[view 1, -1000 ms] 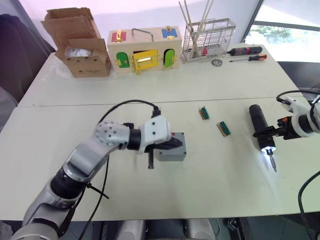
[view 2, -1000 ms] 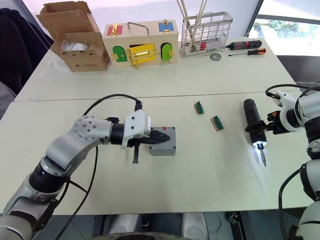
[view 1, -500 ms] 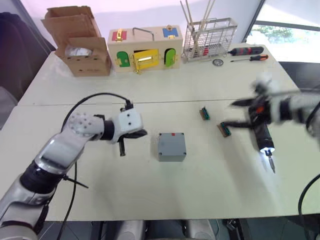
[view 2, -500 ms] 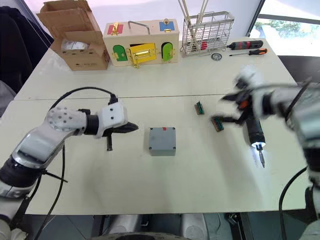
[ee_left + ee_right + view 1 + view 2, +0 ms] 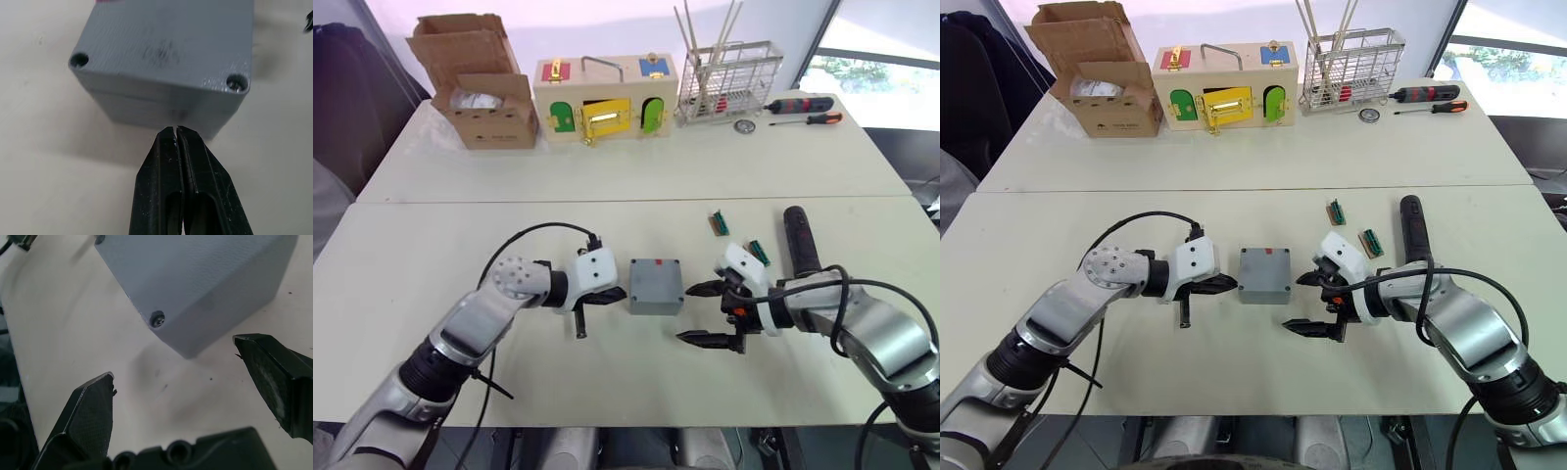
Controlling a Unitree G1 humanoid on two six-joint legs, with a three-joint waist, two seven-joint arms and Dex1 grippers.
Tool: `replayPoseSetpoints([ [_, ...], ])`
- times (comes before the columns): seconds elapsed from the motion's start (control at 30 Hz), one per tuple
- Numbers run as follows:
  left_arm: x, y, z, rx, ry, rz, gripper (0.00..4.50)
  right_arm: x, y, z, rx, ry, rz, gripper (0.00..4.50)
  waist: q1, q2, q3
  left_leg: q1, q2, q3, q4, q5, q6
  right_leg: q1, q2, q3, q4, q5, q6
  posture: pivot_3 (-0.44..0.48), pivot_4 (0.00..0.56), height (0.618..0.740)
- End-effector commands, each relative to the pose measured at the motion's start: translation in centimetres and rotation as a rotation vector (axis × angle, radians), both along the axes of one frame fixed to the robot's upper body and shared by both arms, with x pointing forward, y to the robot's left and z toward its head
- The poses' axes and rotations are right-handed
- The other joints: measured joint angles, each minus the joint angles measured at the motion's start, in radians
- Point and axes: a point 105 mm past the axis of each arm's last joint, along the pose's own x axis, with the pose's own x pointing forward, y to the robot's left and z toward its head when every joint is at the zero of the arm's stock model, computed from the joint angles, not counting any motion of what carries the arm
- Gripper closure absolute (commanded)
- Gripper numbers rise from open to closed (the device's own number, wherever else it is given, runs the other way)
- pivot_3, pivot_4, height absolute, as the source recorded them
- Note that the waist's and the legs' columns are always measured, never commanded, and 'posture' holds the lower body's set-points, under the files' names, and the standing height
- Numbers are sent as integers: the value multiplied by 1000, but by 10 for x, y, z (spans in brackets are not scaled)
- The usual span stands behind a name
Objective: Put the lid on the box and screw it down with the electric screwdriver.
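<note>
Small grey plastic box (image 5: 656, 285), lid (image 5: 166, 44) on, sits mid-tabletop (image 5: 607, 382); left gripper (image 5: 619, 295) beside it, fingers pressed together; right gripper (image 5: 705, 313) opposite, fingers spread wide; black cylindrical electric screwdriver (image 5: 799, 241) lies nearby.

right gripper (image 5: 705, 314): left electric screwdriver (image 5: 800, 241), now beside box (image 5: 655, 285) | left gripper (image 5: 620, 293): back beside box

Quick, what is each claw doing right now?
Left gripper: shut, empty, beside the box.
Right gripper: open, empty, near the box.
</note>
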Motion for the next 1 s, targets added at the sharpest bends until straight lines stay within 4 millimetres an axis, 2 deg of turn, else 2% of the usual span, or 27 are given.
replayPoseSetpoints([
  [0.03, 8, -8, 8, -22, -61, -11, 4500, -12, 10, 5, 11, 2, 49, 30, 4, 0, 0, 0, 0, 0, 0, 0, 0, 0, 0, 0, 0, 0, 0, 0, 150, 730],
  [0.17, 25, -25, 11, -55, -112, -12, 4500, -13, 15, 8, 22, 5, 48, 30, 4, -1, 0, 0, -1, 0, 1, 0, 0, 1, 0, 0, 0, 0, 0, 0, 150, 730],
  [0.3, 37, -30, 11, -50, -148, 3, 4500, -14, 19, 7, 18, 3, 35, 30, 0, -1, 0, 0, -1, 0, 0, 0, 0, 0, 0, 0, 0, 0, 0, 0, 150, 730],
  [0.4, 46, -28, 10, -30, -179, 29, 4500, -18, 19, 8, -6, -12, 37, 30, -1, -1, 0, 0, -1, 0, 0, 0, 0, 0, 0, 0, 0, 0, 0, 0, 150, 730],
  [0.47, 48, -16, 6, 40, -205, 42, 4500, -13, 8, 15, -55, -60, 27, 30, -1, -1, 0, 0, -1, 0, 0, 0, 0, 0, 0, 0, 0, 0, 0, 0, 150, 730],
  [0.53, 43, 0, 2, 111, -209, 41, 4500, -3, -8, 24, -108, -125, 10, 30, -3, -1, 0, 0, -1, 0, 0, 0, 0, 0, 0, 0, 0, 0, 0, 0, 150, 730],
  [0.6, 35, 13, -6, 181, -189, 30, 4500, 7, -16, 35, -106, -204, 14, 30, -5, -1, 0, 0, -1, 0, 0, 0, 0, 0, 0, 0, 0, 0, 0, 0, 150, 730],
  [0.7, 10, 23, -15, 234, -133, -27, 4500, 13, -23, 36, -132, -265, 72, 30, -5, -1, -1, 0, 0, 0, -1, 0, 0, 0, 0, 0, 0, 0, 0, 0, 150, 730],
  [0.8, -4, 16, -11, 170, -89, -41, 4500, 22, -27, 31, -157, -306, 119, 30, -3, -1, -1, 0, 0, 1, -1, -1, 1, 0, 0, 0, 0, 0, 0, 0, 150, 730],
  [0.9, -13, 2, -5, 76, -46, -45, 4500, 32, -23, 24, -153, -325, 174, 30, 0, -1, -1, 0, 0, 1, 1, -1, 1, 1, 0, 0, 0, 0, 0, 0, 150, 730],
  [1.0, -11, -11, -1, 23, -53, -24, 4500, 37, -21, 16, -184, -340, 251, 30, 0, -1, -1, 0, 0, 0, 1, -1, 1, 1, 0, 0, 0, 0, 0, 0, 150, 730],
])
